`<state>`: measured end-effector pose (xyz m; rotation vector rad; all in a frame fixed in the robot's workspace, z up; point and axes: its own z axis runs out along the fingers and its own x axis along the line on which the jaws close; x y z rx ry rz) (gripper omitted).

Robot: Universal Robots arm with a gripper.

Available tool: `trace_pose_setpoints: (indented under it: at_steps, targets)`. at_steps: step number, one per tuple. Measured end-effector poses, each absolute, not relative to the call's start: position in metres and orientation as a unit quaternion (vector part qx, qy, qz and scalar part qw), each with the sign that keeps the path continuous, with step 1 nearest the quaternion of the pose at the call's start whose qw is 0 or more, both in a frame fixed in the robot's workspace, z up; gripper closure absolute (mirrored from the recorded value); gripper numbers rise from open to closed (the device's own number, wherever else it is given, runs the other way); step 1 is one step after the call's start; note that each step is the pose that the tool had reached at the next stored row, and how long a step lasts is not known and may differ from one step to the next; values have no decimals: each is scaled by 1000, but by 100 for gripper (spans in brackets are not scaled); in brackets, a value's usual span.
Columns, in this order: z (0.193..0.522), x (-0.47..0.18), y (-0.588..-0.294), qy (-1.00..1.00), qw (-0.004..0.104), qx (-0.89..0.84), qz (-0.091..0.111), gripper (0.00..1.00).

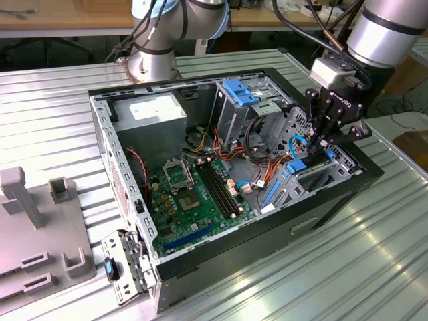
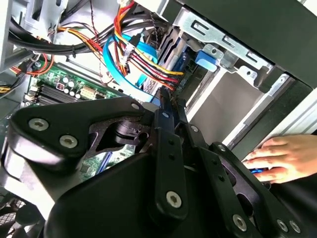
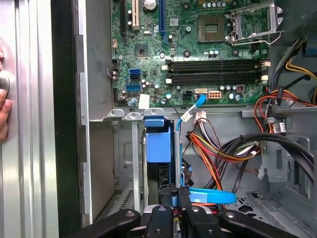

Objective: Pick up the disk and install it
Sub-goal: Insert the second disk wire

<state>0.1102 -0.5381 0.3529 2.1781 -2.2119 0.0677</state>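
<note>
The disk stands on edge in the drive bay at the case's front corner, its blue carrier rail facing the first wrist view. In the exterior view the black gripper reaches down into that bay on the exterior view's right. Its fingers are drawn together on the disk's thin edge in both wrist views, gripper and gripper. Most of the disk's dark body is hidden behind the bay's metal walls.
The open computer case lies on a ribbed metal table. Inside are the green motherboard, a grey power-supply box, a light-blue latch and bundled cables beside the bay. A person's hand is over the table, apart from the case.
</note>
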Motion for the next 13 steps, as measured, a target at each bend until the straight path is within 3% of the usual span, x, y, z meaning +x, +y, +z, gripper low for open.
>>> trace_pose_setpoints:
  at_steps: [6, 13]
  targets:
    - [352, 107, -547, -703, 6, 711, 17, 84]
    - [351, 107, -548, -703, 4, 711, 16, 84]
